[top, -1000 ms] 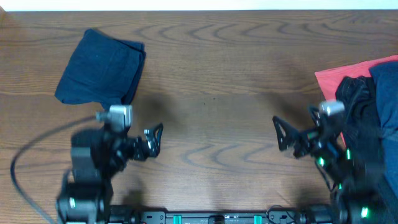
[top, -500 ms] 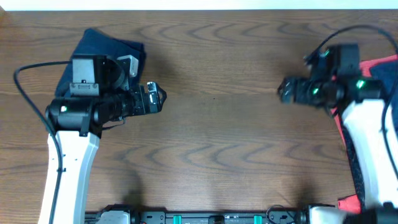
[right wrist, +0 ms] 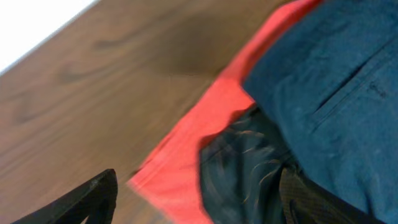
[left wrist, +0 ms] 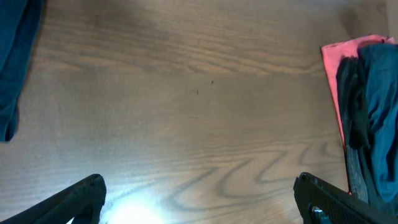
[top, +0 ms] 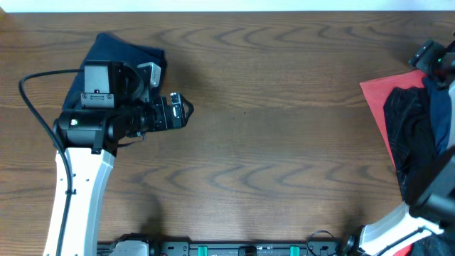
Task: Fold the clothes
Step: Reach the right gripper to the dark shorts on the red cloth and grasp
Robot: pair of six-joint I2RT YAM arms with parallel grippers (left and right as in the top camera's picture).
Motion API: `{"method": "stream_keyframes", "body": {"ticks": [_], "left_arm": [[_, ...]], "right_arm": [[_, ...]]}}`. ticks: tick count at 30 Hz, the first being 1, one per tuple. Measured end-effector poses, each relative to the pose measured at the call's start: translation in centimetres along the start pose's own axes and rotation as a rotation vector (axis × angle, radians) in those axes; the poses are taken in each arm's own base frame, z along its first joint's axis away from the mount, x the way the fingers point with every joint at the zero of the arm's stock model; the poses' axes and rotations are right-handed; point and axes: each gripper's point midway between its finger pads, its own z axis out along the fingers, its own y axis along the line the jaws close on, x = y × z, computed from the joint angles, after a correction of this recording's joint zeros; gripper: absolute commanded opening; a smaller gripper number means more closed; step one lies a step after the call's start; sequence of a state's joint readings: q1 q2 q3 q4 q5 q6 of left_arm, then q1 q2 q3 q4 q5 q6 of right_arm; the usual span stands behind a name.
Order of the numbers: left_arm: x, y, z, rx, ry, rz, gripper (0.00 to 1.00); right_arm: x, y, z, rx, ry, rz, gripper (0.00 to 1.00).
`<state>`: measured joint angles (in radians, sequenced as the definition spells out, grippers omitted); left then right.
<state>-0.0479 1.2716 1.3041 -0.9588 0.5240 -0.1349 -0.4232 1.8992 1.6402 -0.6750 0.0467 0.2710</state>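
From above, the brown wooden table (top: 284, 156) fills the picture. The folded navy shorts (top: 117, 51) lie near the far left corner. The left arm hides part of them. The left gripper (top: 179, 112) hangs just beside that bundle, over bare wood, and it points toward the middle of the table. At the right edge there is a pile. A red cloth (top: 375, 96) is at the bottom. A black garment (top: 407, 128) lies on it, and a blue garment (top: 442, 107) lies next to the black one. The right gripper (top: 425, 54) is at the far right corner, close to the top of the pile. From up here you cannot tell how its jaws stand.

The left wrist camera shows two black fingers far apart, one in each bottom corner. Nothing is between them, only wood. The hand is let go and holds nothing. The edge of the navy bundle peeks in at the left, and the pile is at the right.

The right wrist camera shows its two fingers spread wide too. They hang over the black garment and the red cloth and grip nothing. The blue garment, with a stitched seam, fills the right side.
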Motion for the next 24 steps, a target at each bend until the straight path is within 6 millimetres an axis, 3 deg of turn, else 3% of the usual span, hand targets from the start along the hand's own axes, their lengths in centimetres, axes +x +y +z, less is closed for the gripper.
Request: {"method": "stream_keyframes", "body": {"ticks": [5,9,15,20,24], "left_arm": [[-0.1,0.0,0.0,0.002,-0.005,0.002,0.98],[-0.4,-0.1,0.0,0.004,-0.014,0.007,0.98],[-0.6,-0.1,0.0,0.006,-0.023,0.012,0.98],[-0.6,-0.1,0.0,0.006,-0.024,0.012,0.98],[-0.6,-0.1,0.0,0.006,-0.024,0.012,0.98]], "right_arm": [[1.4,-2.9,5.7,0.159,0.027,-0.008,0.84],[1.9,-5.0,8.6,0.243,0.025,-0.016,0.84],[2.3,-7.7,10.3,0.337,0.023,-0.027,0.8],[3.5,-10.6,11.8,0.388,0.067,-0.012,0.7],[4.1,-12.1,12.0,0.409,0.092,0.005,0.67]]}}
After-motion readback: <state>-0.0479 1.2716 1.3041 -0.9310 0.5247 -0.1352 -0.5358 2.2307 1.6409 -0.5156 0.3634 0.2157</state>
